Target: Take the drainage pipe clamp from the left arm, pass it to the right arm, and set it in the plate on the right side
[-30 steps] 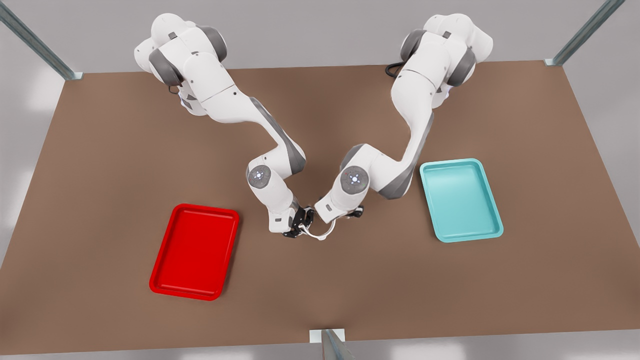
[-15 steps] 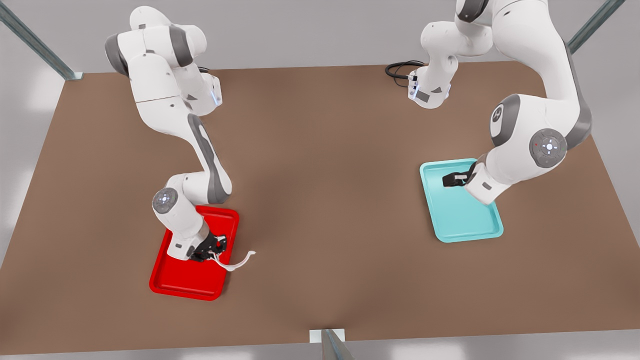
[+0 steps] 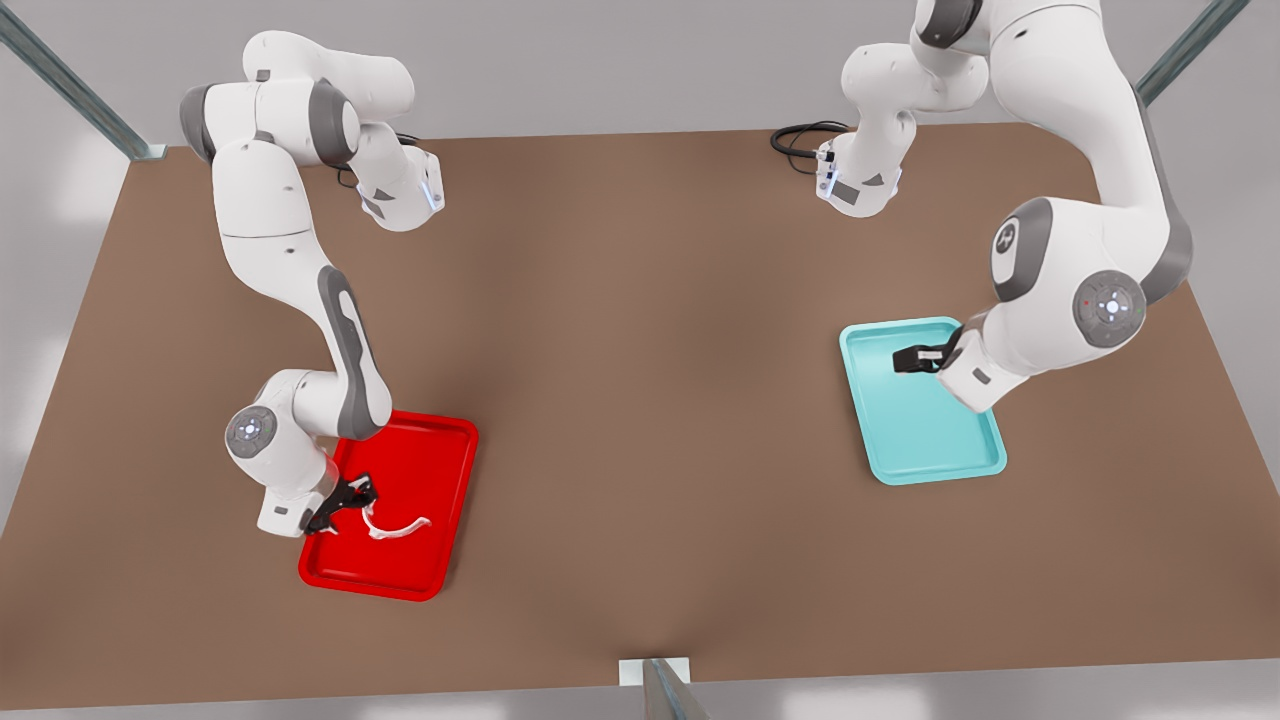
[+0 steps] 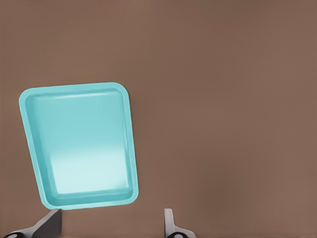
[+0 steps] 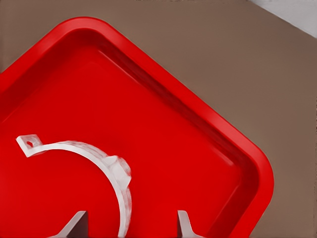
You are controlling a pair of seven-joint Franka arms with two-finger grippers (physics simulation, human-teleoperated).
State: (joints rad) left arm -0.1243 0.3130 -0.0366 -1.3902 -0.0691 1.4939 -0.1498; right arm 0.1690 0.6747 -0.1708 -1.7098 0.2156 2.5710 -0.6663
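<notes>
The drainage pipe clamp, a thin white half-ring with flared ends, lies inside the red plate on the front view's left. In the right wrist view the clamp rests on the plate's floor, one end reaching between the fingertips. My right gripper hovers open just beside the clamp, over the plate's near-left part. My left gripper waits open over the teal tray on the front view's right, with nothing between its fingers.
The teal tray holds nothing. A black cable lies at the back of the brown table near the arm base on the front view's right. A metal post stands at the table's front edge.
The right gripper carried the clamp from the handover at the table's middle over to the red plate and let go; the clamp now lies in the plate. The left arm withdrew over the teal tray.
</notes>
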